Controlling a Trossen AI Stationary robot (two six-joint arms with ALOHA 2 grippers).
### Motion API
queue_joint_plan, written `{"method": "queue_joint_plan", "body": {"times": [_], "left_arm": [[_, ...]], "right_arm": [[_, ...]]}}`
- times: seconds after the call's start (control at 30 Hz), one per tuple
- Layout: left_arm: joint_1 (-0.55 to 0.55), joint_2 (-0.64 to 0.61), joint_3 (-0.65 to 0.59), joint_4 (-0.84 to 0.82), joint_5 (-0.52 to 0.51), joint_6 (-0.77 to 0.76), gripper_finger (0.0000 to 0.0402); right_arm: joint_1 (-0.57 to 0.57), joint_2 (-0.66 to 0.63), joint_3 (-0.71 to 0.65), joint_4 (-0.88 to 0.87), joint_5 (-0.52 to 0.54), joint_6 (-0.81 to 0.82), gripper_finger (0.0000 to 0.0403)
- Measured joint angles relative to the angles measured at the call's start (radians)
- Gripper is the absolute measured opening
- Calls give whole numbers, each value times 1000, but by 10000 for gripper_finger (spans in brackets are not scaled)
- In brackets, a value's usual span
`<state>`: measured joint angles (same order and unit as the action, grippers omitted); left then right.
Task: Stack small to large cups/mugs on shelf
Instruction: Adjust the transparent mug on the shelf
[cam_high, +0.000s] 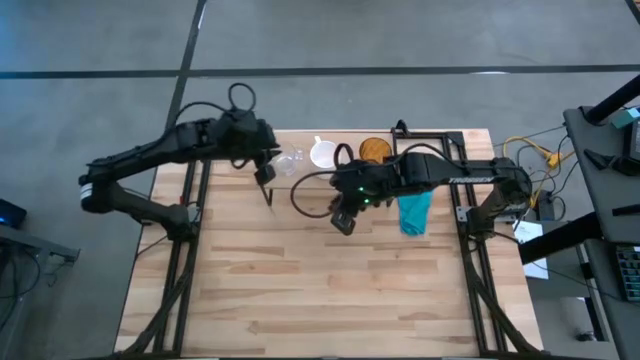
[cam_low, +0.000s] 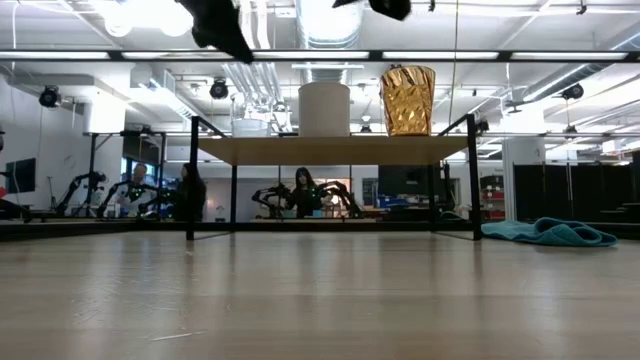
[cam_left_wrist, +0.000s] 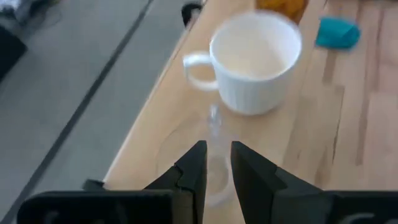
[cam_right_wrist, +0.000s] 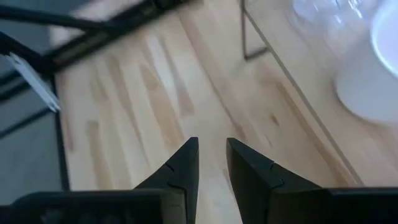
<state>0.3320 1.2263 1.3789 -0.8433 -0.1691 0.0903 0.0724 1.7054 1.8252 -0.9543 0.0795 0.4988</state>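
All three vessels stand upright on their bases in a row on the shelf (cam_low: 330, 150), which runs along the table's far edge. They are the clear glass cup (cam_low: 250, 127), the white mug (cam_low: 324, 108) and the amber tumbler (cam_low: 407, 100). In the high view the order from left to right is glass cup (cam_high: 290, 160), mug (cam_high: 323, 153), tumbler (cam_high: 375, 150). My left gripper (cam_high: 266, 185) hangs above the shelf's left end, over the glass cup (cam_left_wrist: 208, 155), fingers close together and well above the rim. My right gripper (cam_high: 343, 220) hovers over the table's middle, slightly open.
A teal cloth (cam_high: 415, 212) lies crumpled on the table's right side, near the right arm. The shelf's thin black legs (cam_low: 190, 190) stand on the tabletop. Bare wood (cam_high: 320, 290) fills the table's near half. People and other machines show in the room beyond.
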Motion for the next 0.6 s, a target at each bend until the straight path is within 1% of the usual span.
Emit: {"method": "queue_joint_plan", "body": {"times": [0.1,0.27,0.33,0.5,0.6], "left_arm": [[2,41,0,-45,3,3,59],[-5,69,0,-194,52,21,59],[-7,56,0,-199,58,45,59],[-6,2,9,-150,59,57,59],[-6,-24,10,-152,59,135,59]], "right_arm": [[0,0,0,39,0,-9,77],[1,0,0,10,0,-9,77],[2,0,0,0,0,-10,77],[1,0,0,-11,0,-32,77],[1,0,0,-10,0,-48,77]]}}
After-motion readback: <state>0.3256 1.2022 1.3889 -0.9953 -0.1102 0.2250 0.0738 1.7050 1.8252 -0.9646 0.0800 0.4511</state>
